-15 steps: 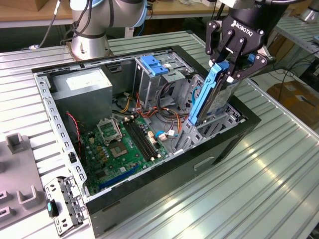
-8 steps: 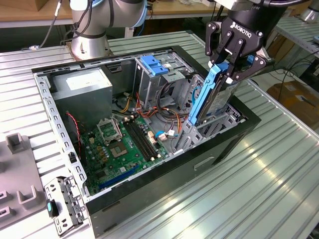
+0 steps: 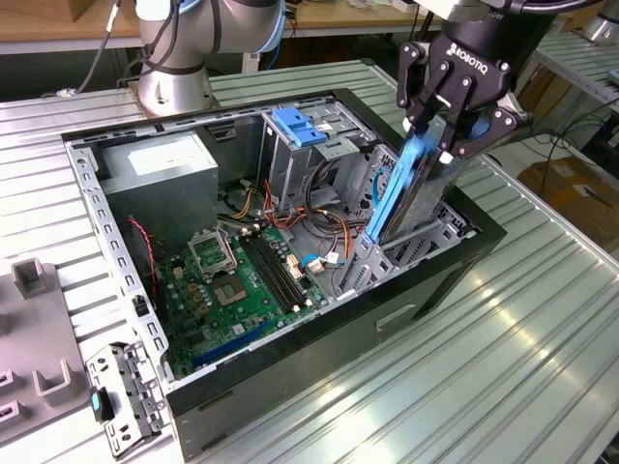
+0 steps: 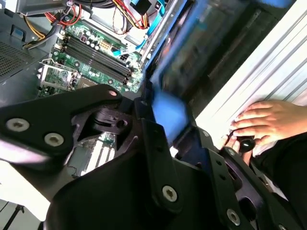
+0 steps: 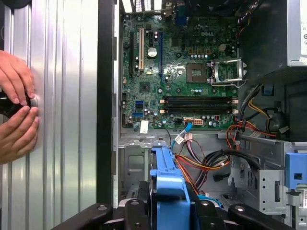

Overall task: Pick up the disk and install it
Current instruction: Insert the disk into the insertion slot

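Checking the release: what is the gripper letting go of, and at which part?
The gripper is opening on the disk, releasing its upper end; the disk stands nearly upright, its lower end inside the computer case.

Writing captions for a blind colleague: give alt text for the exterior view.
The end effector is releasing the disk, tilted, its lower end at a metal bay inside an open computer case. A green motherboard lies beside the bay.

Blue-railed disk (image 5: 169, 189) over open case (image 5: 106, 96)
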Available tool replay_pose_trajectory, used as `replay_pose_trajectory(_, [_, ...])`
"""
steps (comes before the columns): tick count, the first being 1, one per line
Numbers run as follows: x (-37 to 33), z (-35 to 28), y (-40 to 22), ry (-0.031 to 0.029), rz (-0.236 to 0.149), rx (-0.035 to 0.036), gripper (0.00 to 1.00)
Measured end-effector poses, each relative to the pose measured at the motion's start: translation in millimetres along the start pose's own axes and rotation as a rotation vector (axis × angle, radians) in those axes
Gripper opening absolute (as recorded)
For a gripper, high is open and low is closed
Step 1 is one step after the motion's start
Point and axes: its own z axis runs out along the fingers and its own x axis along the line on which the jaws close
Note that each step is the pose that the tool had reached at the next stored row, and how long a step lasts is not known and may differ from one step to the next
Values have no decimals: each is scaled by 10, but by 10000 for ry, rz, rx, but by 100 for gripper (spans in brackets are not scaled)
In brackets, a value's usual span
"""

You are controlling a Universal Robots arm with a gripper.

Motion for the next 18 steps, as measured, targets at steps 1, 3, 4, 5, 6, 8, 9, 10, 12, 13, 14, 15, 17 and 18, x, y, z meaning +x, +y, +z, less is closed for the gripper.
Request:
replay_pose_trajectory(1, [1, 19, 0, 1, 0, 1, 44])
replay_pose_trajectory(3, [12, 65, 0, 2, 1, 1, 51])
replay_pose_trajectory(4, [18, 84, -1, 1, 1, 1, 51])
replay_pose_trajectory(5, [23, 103, -1, 2, -1, 1, 51])
replay_pose_trajectory(6, [27, 120, -2, 2, -2, 1, 51])
replay_pose_trajectory(8, [33, 157, -2, 3, -6, 1, 51])
replay_pose_trajectory(9, [36, 176, -3, 2, -6, 1, 51])
replay_pose_trajectory(10, [42, 212, -3, 2, -6, 1, 51])
replay_pose_trajectory(12, [45, 254, -4, 3, -6, 1, 42])
replay_pose_trajectory(13, [46, 285, -4, 3, -6, 1, 36])
replay_pose_trajectory(14, [46, 311, -5, 2, -6, 1, 30])
replay_pose_trajectory(15, [46, 331, -5, 1, -6, 2, 30])
replay_pose_trajectory(17, [47, 387, -6, 1, -6, 2, 12])
replay_pose_trajectory(18, [47, 408, -7, 2, -7, 1, 11])
